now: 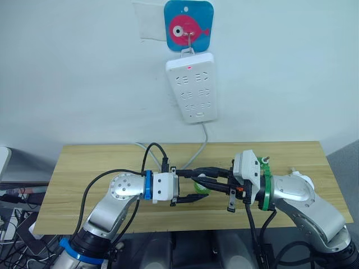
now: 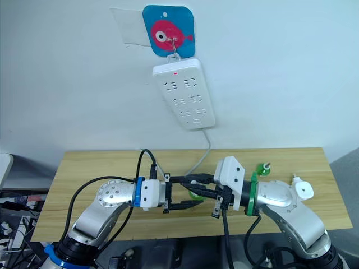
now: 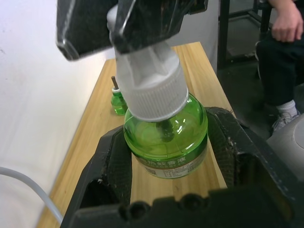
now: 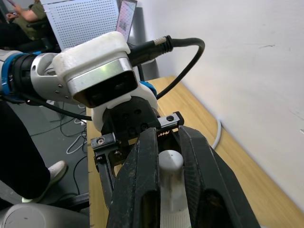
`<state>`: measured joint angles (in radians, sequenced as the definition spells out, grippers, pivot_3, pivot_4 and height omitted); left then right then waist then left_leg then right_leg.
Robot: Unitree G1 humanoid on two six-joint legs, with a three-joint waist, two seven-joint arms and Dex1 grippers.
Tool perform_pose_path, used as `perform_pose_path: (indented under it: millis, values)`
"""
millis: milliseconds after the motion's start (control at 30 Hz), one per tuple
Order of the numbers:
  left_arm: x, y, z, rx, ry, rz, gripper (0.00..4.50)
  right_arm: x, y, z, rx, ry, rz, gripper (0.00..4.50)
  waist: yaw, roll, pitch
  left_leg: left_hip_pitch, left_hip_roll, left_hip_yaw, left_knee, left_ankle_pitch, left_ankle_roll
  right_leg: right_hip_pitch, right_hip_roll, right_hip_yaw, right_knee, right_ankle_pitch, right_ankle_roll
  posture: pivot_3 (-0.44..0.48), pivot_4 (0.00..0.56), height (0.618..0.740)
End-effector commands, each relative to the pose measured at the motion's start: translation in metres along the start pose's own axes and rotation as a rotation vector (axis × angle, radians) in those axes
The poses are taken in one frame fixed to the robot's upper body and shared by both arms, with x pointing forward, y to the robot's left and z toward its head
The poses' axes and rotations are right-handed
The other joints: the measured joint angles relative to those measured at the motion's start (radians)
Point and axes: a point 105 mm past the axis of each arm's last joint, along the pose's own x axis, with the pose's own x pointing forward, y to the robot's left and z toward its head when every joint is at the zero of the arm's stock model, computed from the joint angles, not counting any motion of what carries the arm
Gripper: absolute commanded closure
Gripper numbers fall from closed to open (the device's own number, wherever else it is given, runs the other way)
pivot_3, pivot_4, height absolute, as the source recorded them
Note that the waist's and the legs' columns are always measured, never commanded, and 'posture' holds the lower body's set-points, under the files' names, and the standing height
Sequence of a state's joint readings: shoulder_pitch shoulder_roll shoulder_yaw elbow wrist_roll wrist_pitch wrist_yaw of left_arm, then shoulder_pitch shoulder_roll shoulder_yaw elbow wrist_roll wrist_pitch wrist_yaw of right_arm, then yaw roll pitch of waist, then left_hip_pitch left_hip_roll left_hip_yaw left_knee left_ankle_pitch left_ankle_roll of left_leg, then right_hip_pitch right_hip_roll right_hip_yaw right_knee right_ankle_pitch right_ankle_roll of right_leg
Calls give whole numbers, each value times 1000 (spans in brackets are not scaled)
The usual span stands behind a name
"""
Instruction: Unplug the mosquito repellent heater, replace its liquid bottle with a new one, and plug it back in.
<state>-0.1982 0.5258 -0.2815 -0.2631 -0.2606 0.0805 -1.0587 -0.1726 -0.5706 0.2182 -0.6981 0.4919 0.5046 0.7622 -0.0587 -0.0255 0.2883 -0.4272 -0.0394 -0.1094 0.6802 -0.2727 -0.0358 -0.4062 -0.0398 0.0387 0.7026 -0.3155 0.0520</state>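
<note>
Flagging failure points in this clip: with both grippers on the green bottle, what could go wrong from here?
1. The right gripper pinches only the narrow white cap; it could slip while twisting.
2. The left gripper cradles the round green bottle above the table; a loose hold might drop it.
3. The open second bottle stands close to the right arm and could be knocked over.

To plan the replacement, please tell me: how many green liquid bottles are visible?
2. One bottle is gripped between both grippers, left gripper on its body; the other bottle stands on the table behind the right arm.
</note>
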Motion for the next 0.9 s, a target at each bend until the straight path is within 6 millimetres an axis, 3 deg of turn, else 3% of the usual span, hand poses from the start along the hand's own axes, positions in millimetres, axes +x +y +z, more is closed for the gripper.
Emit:
perform_pose_path:
  millis: [33, 267, 367, 533, 633, 900]
  values:
    - [1, -1, 0, 11, -7, 1, 2262, 1, 9, 22, -50, -74, 54, 4212, 0, 0, 0, 0, 0, 0, 0, 0, 0, 0, 0, 0, 0, 0, 0, -90, 293, 740]
    - [-2, 5, -9, -15, 11, 25, 2262, -7, -14, 65, -99, -222, -66, 4212, 0, 0, 1, 0, 0, -1, 0, 0, 0, 0, 0, -1, 0, 0, 0, -104, 310, 740]
    - [-3, 3, -13, -7, 22, 21, 2262, -15, -35, 61, -33, -209, -183, 4212, -1, 0, 1, 0, 0, -1, 0, 0, 0, 1, 0, 0, -1, 0, 0, -104, 313, 740]
    - [-3, 1, -15, -6, 21, 33, 2262, -38, -85, -2, 111, -53, -570, 4212, -1, 0, 1, 0, 0, -1, 0, 0, 0, 1, 0, 0, -1, 0, 0, -104, 313, 740]
    - [-4, -1, -13, -10, 18, 33, 2262, -43, -91, -45, 159, 9, -689, 4212, -3, 0, 1, 0, 0, 1, -1, 0, 0, 0, 0, 1, 0, 0, 0, -89, 319, 740]
    - [-4, -3, -8, -13, 16, 31, 2262, -48, -117, -112, 139, 79, -953, 4212, -22, 2, 2, 2, 0, 2, -2, -1, 1, 0, 1, 2, 2, 0, 0, -71, 324, 740]
